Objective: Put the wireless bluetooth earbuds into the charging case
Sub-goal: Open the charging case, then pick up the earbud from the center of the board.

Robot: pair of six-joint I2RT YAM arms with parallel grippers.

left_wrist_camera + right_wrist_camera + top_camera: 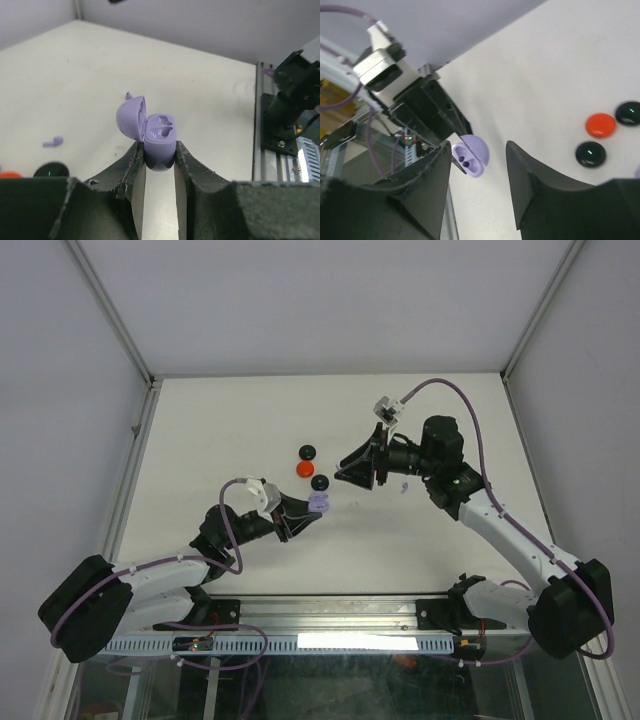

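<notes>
The left arm's gripper (308, 510) reaches up and to the right over the pale surface (220, 420), its fingers (182, 160) pinching the lower half of a small lilac plastic charging case (160, 142) from both sides. The case sits upright in the grip with its domed lid swung open to one side, and two hollows show in its top. In the left wrist view, a lilac stemmed earbud (53, 142) lies on the surface well apart from the case, and a smaller lilac bit (128, 95) lies further off, too small to make out. Just above the held case in the top view sit three round disc-like cases in a short row: a black one (308, 451), a red one (304, 469) and another black one (320, 482). To their right, the right arm's gripper (348, 472) points towards the lilac case, its dark fingers (427, 185) spread apart with nothing between them.
</notes>
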